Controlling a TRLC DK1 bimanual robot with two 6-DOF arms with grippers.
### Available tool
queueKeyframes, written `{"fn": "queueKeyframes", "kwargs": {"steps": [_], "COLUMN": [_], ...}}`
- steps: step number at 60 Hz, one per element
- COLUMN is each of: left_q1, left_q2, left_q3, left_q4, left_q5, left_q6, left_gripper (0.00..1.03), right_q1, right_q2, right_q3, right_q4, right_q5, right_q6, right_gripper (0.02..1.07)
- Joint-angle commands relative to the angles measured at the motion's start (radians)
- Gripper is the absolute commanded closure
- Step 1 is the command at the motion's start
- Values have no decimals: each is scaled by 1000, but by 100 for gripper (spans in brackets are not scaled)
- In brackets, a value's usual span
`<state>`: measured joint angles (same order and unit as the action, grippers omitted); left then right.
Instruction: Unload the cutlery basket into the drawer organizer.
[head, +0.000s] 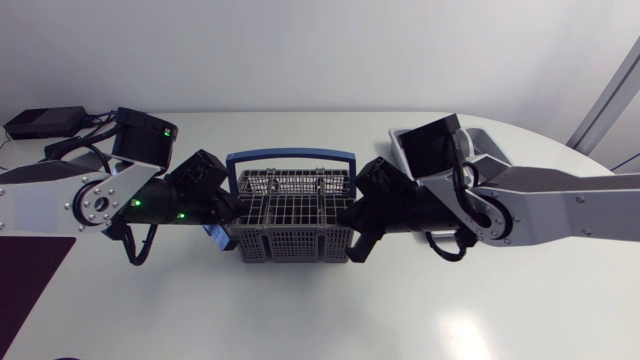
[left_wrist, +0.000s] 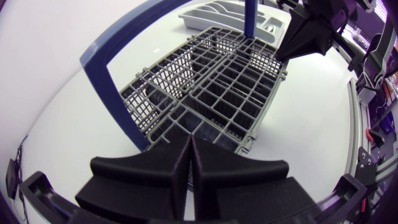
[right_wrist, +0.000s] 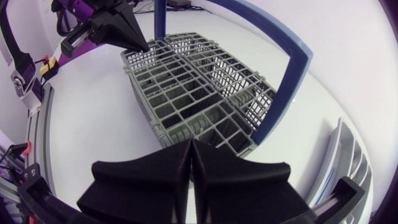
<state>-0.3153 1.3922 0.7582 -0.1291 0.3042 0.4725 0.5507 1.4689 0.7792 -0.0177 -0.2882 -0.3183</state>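
**Operator:** Where is the basket, and is there anything in it?

**Spotter:** Your basket (head: 295, 245) stands upright near the middle of the table (head: 300, 320), with its blue handle (head: 290, 156) raised over it. The compartments look dark in both wrist views, and I can't make out any cutlery in them.

**Operator:** And my end effectors?

**Spotter:** Your left end effector (left_wrist: 189, 142) is at the basket's left end and your right end effector (right_wrist: 189, 144) is at its right end, each pointing at the short wall. Both are closed, finger against finger, with nothing held between them. I can't tell whether the tips touch the grid or stop just beside it.

**Operator:** Where's the organizer?

**Spotter:** The drawer organizer (left_wrist: 217, 15) lies beyond the basket on your right arm's side, just beside that end effector. The head view shows only part of it.

**Operator:** So what step am I on?

**Spotter:** My judgement is that you're at the end, since nothing is gripped and the basket looks empty. If any piece were left, you'd need to open one end effector, bring it over the top of a compartment that holds a piece and come down from above. Don't press on the side walls, because a light basket is likely to slide.
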Motion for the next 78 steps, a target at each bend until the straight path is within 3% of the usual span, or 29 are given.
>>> {"fn": "queueKeyframes", "kwargs": {"steps": [1, 22, 30, 44, 48, 53, 55, 56, 58, 59, 78], "left_q1": [-1, -10, -4, 125, 159, 180, 188, 197, 205, 205, 328], "left_q2": [-39, -174, -282, -417, -438, -472, -484, -496, -509, -515, -641], "left_q3": [9, -2, -20, -57, -71, -83, -85, -86, -86, -88, -109], "left_q4": [2, -40, -55, -32, -21, -21, -20, -18, -18, -18, -29], "left_q5": [-5, -5, -5, 4, 7, 10, 9, 10, 10, 12, 12], "left_q6": [-11, -46, -63, -124, -137, -146, -153, -166, -175, -179, -252], "left_gripper": [96, 96, 96, 93, 84, 61, 48, 26, 6, 2, 3], "right_q1": [11, 0, -3, -149, -173, -216, -235, -252, -271, -281, -497], "right_q2": [-22, -159, -275, -404, -440, -502, -522, -542, -567, -581, -683], "right_q3": [-51, -57, -84, -152, -181, -216, -222, -228, -235, -239, -262], "right_q4": [-19, -22, -16, 82, 111, 130, 130, 130, 131, 133, 125], "right_q5": [17, 52, 112, 210, 256, 274, 276, 279, 279, 282, 293], "right_q6": [12, 2, 2, -4, -18, -24, -31, -33, -38, -41, -42], "right_gripper": [101, 101, 101, 95, 83, 53, 36, 21, 7, 5, 6]}}
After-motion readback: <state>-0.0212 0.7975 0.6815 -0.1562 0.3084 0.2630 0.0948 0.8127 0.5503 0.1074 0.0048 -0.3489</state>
